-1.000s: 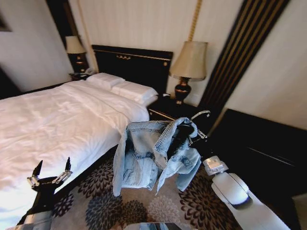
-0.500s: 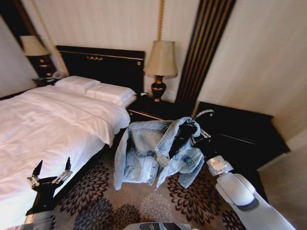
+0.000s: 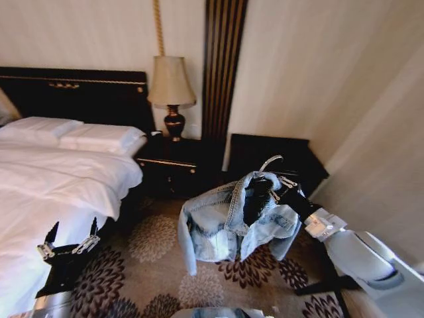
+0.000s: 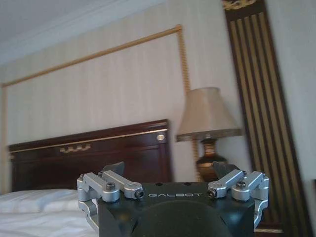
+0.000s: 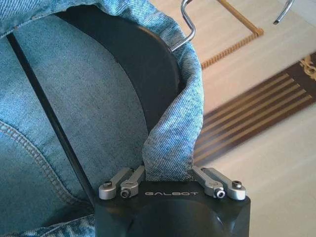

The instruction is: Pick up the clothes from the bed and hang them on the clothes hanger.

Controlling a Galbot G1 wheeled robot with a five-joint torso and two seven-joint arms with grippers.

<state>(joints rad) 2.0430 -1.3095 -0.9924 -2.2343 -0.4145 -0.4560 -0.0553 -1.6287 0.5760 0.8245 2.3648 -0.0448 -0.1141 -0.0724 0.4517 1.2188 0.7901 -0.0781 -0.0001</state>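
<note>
Change: the head view has swung rightward, so the camera has turned with the robot; the bed [image 3: 59, 179] has slid to 9 o'clock and the striped wall panel [image 3: 224, 66] now stands at 12 o'clock; jacket and both arms keep their places relative to the robot
Meaning: judged from this, the robot is turning away from the bed with the garment already lifted; nothing of the clothes lies on the sheets in view
Clothes: the denim jacket [image 3: 228, 222] hangs in the air over the carpet [image 3: 159, 265] at about 5 o'clock from picture centre, well apart from the bed, draped over the clothes hanger [image 3: 265, 182]
Right tool: the right tool [image 5: 170, 180] is closed on a fold of the jacket, fingers pinching the cloth just beside the hanger's black bar
Left tool: the left tool [image 3: 69, 240] is parked at 8 o'clock by the bed's edge, jaws spread wide and empty
Materials: jacket is faded light-blue denim, coarse weave, raised seams, limp and folding under its own weight; hanger is black with broad shoulders and a curved silver hook [image 5: 186, 24]; sheets are white and softly creased; headboard [image 3: 79, 93] is dark with gold trim; carpet carries dark floral medallions; lamp [image 3: 171, 93] has a cream shade
</note>
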